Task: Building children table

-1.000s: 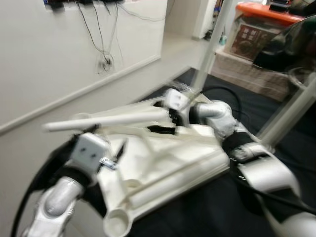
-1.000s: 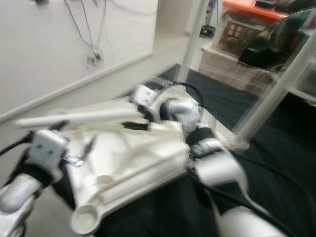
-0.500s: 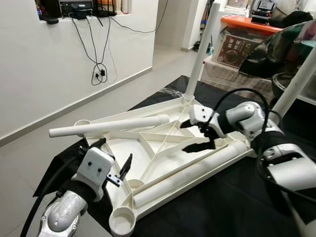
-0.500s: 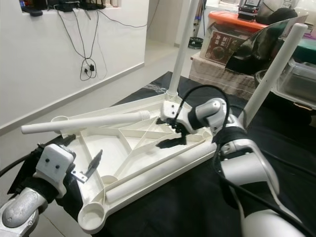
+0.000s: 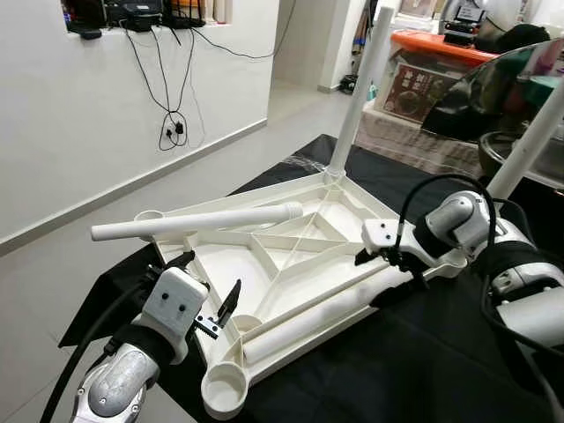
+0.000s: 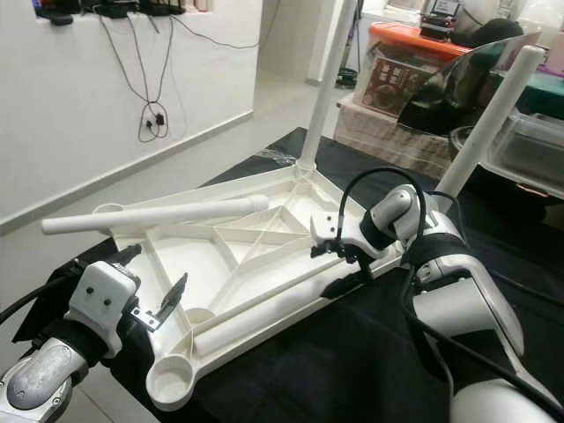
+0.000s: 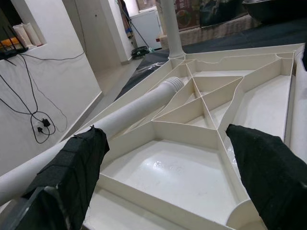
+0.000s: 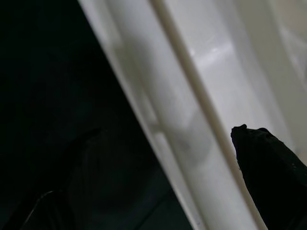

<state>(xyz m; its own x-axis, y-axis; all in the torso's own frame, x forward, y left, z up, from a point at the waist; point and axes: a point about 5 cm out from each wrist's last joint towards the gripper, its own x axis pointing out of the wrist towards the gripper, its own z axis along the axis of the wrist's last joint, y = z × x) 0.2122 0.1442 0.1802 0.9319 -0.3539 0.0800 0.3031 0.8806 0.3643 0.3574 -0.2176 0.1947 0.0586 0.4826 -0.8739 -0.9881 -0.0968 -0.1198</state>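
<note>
I saw the white plastic children's tabletop (image 5: 291,264) lying upside down on a black mat (image 5: 423,352), ribbed underside up, with two white tube legs already standing in its far corners; the tops of both were in view. A loose white tube leg (image 5: 198,222) lay across the far side of the underside, and another white tube (image 5: 335,308) lay along the near edge. My right gripper (image 5: 388,280) reached in from the right with the arm bent at the elbow, its black fingers spread apart over the tabletop's right edge, one above the rim and one over the mat; its wrist view was dark and blurred. My left gripper (image 5: 207,291) hovered at the near left corner, fingers open, holding nothing. An orange-lidded box (image 5: 441,66) behind carried a printed label I could not read.
</note>
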